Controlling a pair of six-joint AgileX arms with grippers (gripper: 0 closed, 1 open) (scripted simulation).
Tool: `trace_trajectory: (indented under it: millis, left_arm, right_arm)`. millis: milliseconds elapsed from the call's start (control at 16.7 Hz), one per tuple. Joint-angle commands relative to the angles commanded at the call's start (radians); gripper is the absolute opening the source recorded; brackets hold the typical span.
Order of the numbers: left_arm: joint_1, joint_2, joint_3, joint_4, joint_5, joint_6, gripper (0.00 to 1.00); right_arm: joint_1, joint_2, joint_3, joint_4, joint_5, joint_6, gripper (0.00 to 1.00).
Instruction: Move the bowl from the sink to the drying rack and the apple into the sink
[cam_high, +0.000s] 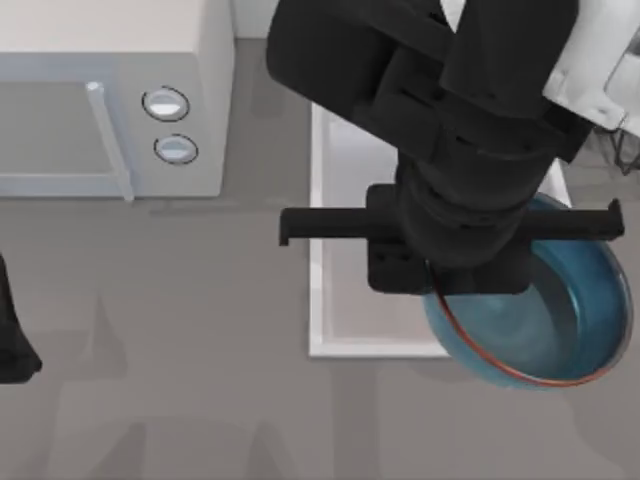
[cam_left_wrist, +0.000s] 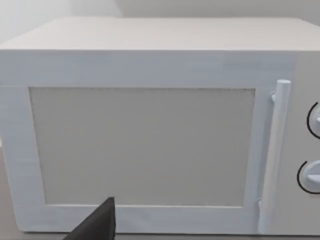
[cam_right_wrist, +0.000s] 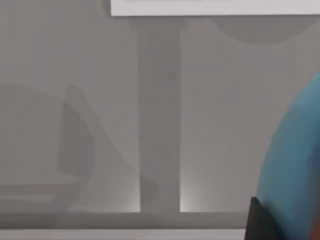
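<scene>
So our right gripper (cam_high: 450, 285) is pinching the bowl (cam_high: 545, 330) by its left rim. The bowl hangs lifted and tilted, half over the sink (cam_high: 345, 345) and half past its near right corner. We'd guess the drying rack (cam_high: 625, 150) is that dark wire bit at the far right edge, so the carry should go right and a little away from us. Our left gripper (cam_high: 12, 340) is parked way off at the left edge, facing the microwave (cam_left_wrist: 150, 135); we can't tell how its fingers sit.
</scene>
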Motion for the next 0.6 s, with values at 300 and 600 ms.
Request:
trace_trajectory:
  millis: [300, 600]
  left_arm:
    - [0.0, 0.0, 0.0, 0.0, 0.0, 0.0, 1.0]
    - [0.0, 0.0, 0.0, 0.0, 0.0, 0.0, 1.0]
  right_arm:
    - [-0.002, -0.003, 0.0, -0.001, -0.001, 0.002, 0.0]
    - [-0.088, -0.057, -0.043, 0.105, -0.056, -0.073, 0.0]
